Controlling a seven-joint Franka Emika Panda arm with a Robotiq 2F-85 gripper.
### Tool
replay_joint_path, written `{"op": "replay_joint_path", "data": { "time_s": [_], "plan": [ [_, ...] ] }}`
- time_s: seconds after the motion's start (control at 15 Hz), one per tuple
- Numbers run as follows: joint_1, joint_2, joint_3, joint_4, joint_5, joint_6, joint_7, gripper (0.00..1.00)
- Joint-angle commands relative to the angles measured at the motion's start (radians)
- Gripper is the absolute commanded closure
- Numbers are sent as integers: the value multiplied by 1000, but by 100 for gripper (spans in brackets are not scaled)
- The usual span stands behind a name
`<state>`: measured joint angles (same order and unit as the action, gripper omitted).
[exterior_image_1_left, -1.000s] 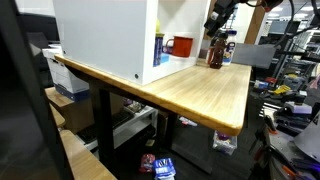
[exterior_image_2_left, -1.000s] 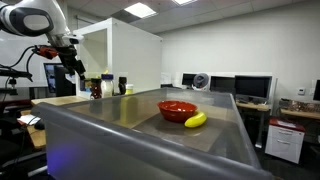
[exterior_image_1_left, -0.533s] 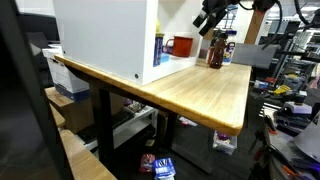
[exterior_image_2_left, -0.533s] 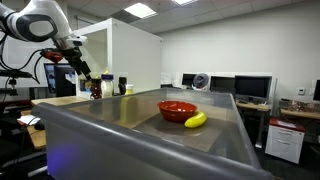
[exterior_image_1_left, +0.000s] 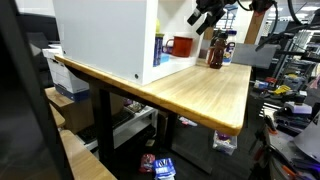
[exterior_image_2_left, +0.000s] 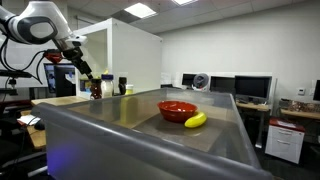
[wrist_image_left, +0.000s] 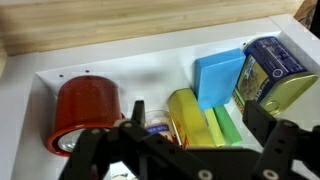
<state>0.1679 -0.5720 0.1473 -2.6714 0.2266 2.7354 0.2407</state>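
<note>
In the wrist view my gripper is open with nothing between its fingers, facing into a white shelf. Right ahead of it stands a yellow container, with a clear jar with a blue label to its left and green blocks to its right. A red mug sits further left, a blue box and a blue-green tin further right. In both exterior views the gripper hangs above the table beside the white cabinet, near a brown bottle.
The wooden table carries the cabinet and a red mug. A red bowl and a banana lie on a grey surface. Desks with monitors stand behind; boxes sit under the table.
The gripper has shifted a little towards the cabinet's open side and stayed open. Nothing on the shelf or table has moved.
</note>
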Motion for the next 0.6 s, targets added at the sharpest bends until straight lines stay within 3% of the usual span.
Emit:
{"op": "replay_joint_path", "data": {
  "time_s": [0.0, 0.53],
  "plan": [
    [-52, 11, 57, 17, -2, 28, 119, 0],
    [-127, 78, 116, 79, -19, 33, 225, 0]
  ]
}}
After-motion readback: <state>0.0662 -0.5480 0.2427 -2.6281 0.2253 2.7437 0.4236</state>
